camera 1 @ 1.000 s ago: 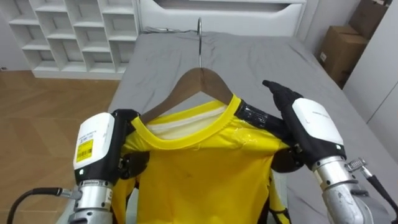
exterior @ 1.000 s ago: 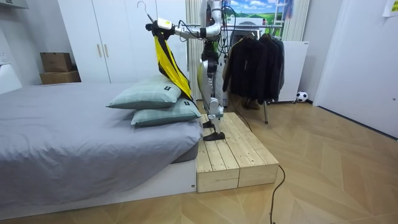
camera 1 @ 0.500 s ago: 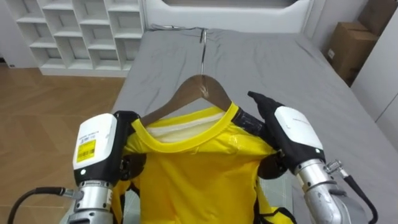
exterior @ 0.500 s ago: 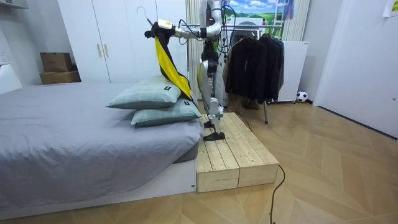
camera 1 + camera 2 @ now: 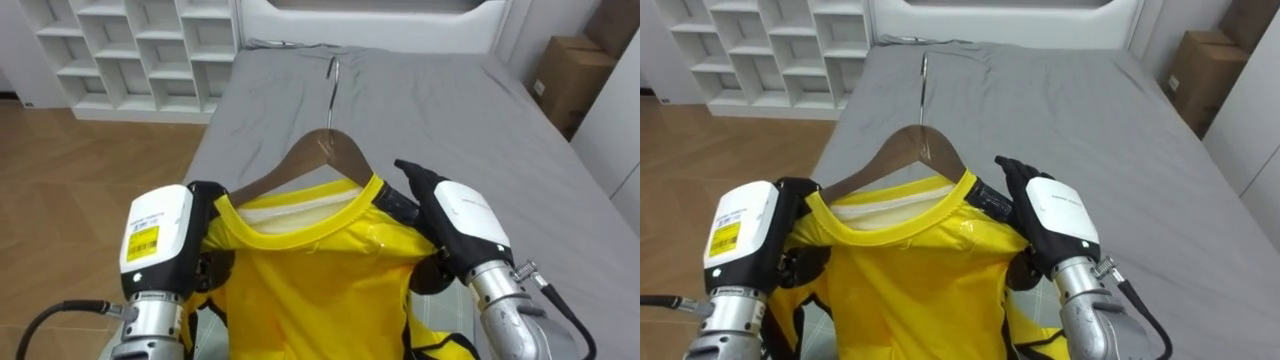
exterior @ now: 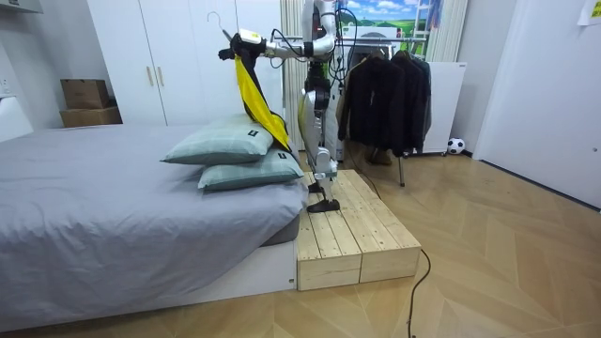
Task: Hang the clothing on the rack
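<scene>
A yellow shirt (image 5: 320,280) hangs on a wooden hanger (image 5: 320,150) whose metal hook (image 5: 333,75) points away from me, over the grey bed (image 5: 450,110). My left hand (image 5: 160,240) is shut on the shirt's left shoulder, with dark fingers curled over the cloth. My right hand (image 5: 455,225) is open at the right shoulder beside the collar. In the room view I stand on a wooden platform (image 6: 352,235) at the bed's end. There I hold the shirt (image 6: 252,94) high above the pillows (image 6: 225,150).
White cube shelves (image 5: 130,50) stand at the far left beyond the wooden floor. A cardboard box (image 5: 568,70) sits to the bed's right. A rack of dark clothes (image 6: 385,89) stands behind me in the room view. White wardrobes line the wall.
My right hand has slid inward along the hanger's shoulder toward the collar. The eye view has shifted a little; the left hand keeps its hold.
</scene>
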